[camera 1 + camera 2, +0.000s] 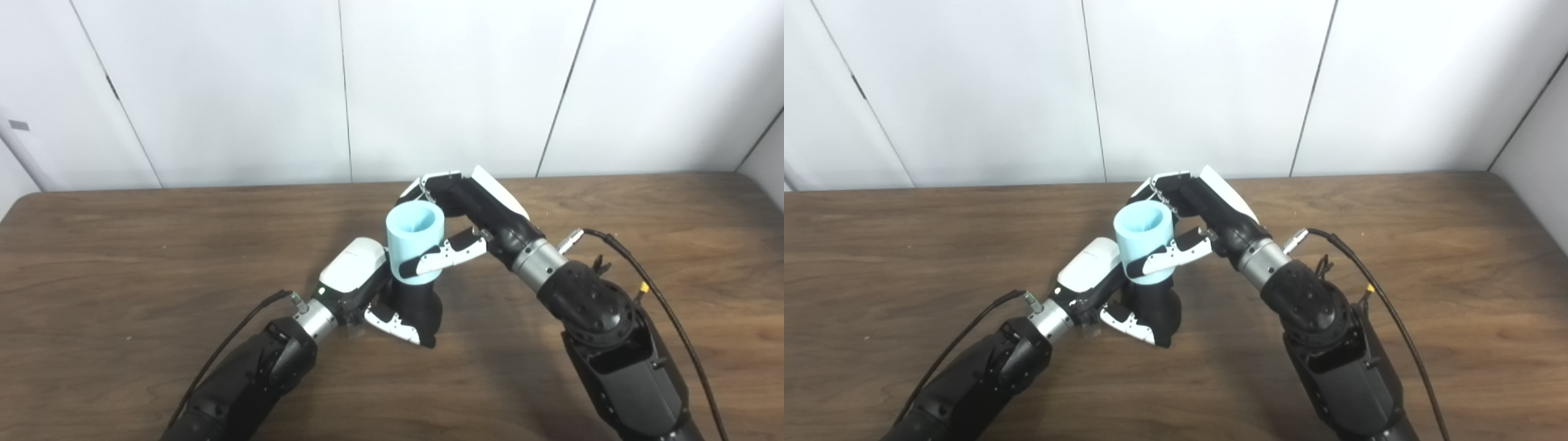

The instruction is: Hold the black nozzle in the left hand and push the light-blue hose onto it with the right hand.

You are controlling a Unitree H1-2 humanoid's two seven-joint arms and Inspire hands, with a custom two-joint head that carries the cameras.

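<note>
Left robot hand (367, 288) grips nozzle (416, 306); right robot hand (465, 220) grips hose (413, 245), seated at nozzle's 12 o'clock. Recommend pressing straight toward 6, nozzle braced.

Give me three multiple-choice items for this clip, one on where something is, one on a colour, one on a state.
1. Where is the light-blue hose relative to the black nozzle?
A. Directly above it, lower end over the nozzle's top
B. Lying flat on the table beside it
C. Underneath it

2. What colour is the table?
A. White
B. Dark wood brown
C. Green

3. What is the right hand doing?
A. Open, resting on the table
B. Shut on nothing
C. Shut on the hose

Answers:
1 A: the hose stands upright with its open end up, and the nozzle emerges from under its lower rim.
2 B: wood grain shows across the whole surface.
3 C: its fingers and thumb wrap the hose's wall, while the left hand grips the nozzle below.
</note>
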